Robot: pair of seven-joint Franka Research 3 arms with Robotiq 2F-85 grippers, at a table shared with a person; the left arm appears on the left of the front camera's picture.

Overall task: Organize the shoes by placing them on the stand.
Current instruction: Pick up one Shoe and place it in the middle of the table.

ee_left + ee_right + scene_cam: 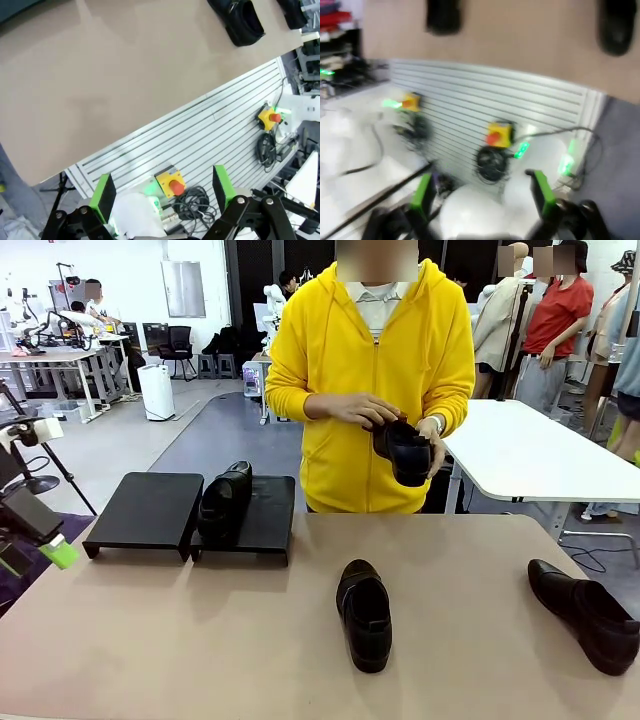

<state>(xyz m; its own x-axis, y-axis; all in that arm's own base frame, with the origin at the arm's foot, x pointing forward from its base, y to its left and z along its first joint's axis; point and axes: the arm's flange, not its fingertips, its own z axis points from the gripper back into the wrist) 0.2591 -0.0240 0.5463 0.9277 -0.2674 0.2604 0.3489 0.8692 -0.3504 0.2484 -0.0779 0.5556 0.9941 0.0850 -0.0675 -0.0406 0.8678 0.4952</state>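
A person in a yellow hoodie holds one black shoe [405,450] in both hands over the far edge. Another shoe [225,502] rests on the right stand [268,525], which sits against the left stand [150,510]. A third shoe [365,613] lies mid-table, and one more shoe [585,613] lies at the right. My left gripper [164,194] is open over the robot's base off the table's near edge, with two shoes [242,22] far ahead; its green pad [58,555] shows at the left edge. The right gripper [482,192] is open too, in a blurred view.
Below the table's near edge lies a slatted aluminium base [210,135] with yellow emergency-stop boxes [172,182] and coiled cables. A white table [540,455] stands behind the person at the right. Bare tabletop [160,640] spreads across the front left.
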